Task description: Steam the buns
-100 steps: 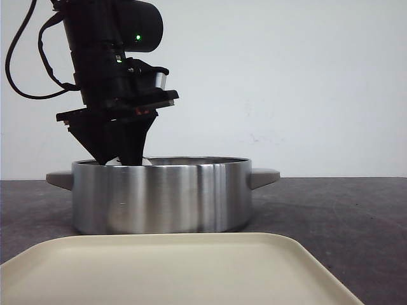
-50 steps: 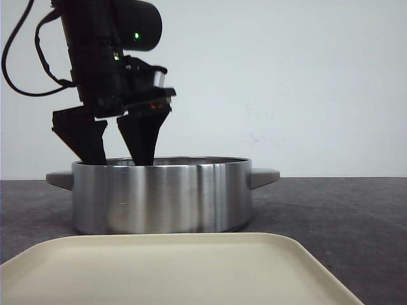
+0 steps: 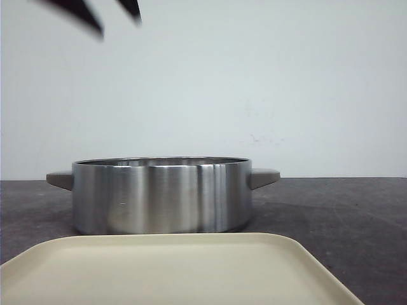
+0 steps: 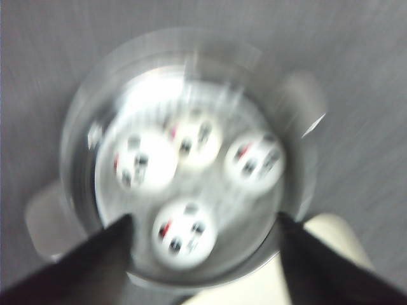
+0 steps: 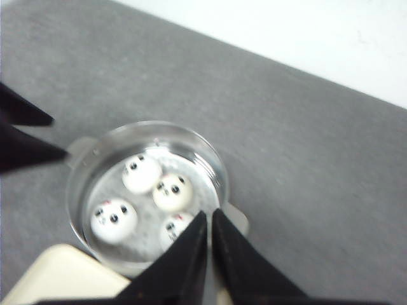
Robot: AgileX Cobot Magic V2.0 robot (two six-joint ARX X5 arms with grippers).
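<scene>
Several white buns with panda faces, such as one bun [image 5: 113, 219] and another bun [image 5: 172, 192], lie inside the steel pot [image 3: 159, 190]. The pot's wall hides them in the front view. My left gripper [image 3: 114, 16] is high above the pot's left side, blurred and open with nothing in it. In the left wrist view its fingers [image 4: 95, 254] spread wide over the pot, with a bun [image 4: 184, 232] below them. My right gripper [image 5: 209, 215] hovers high over the pot's rim [image 5: 210, 159], shut and empty.
A cream tray [image 3: 172, 267] lies in front of the pot at the near table edge and shows no load. The pot has two side handles, one handle [image 3: 264, 176] on the right. Dark grey tabletop [image 3: 331, 216] surrounds the pot.
The left gripper opened inside the pot, then rose quickly out of it to the top of the front view. The pot and tray stayed put.
</scene>
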